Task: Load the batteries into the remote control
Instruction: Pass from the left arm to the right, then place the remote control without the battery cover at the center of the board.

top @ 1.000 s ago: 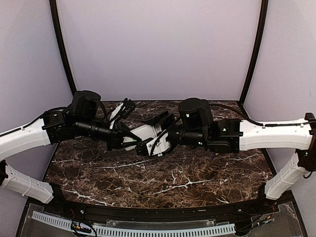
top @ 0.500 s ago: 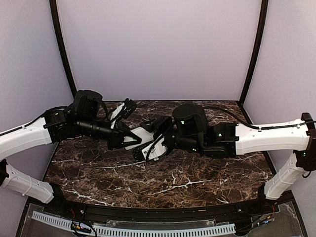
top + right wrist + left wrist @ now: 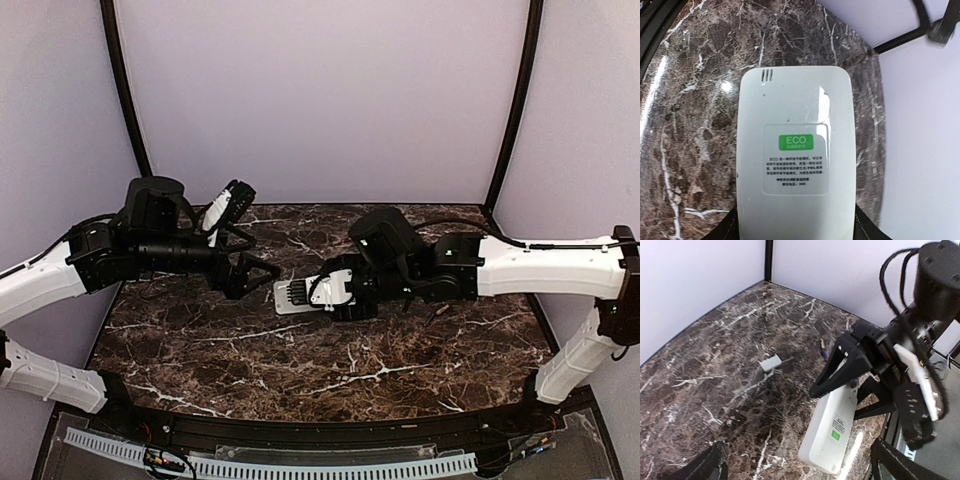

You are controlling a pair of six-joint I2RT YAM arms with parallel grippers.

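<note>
None of the batteries is judged loaded yet. One slim bluish cylindrical battery (image 3: 823,349) is left loose on the dark marble table (image 3: 400,370), apart from the flat white rectangular plastic remote control (image 3: 796,150). That remote is clamped label-side up by the right gripper (image 3: 328,300), well off every table edge. The left gripper (image 3: 262,278) is kept empty, its fingers (image 3: 705,466) spread wide.

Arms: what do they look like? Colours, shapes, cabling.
Both look alike. The left arm and right arm have white boxy link shells joined by black cylindrical motor housings. The left gripper and right gripper are black, with angular, triangular fingers. Thin black cables loop loosely near the wrists.
</note>
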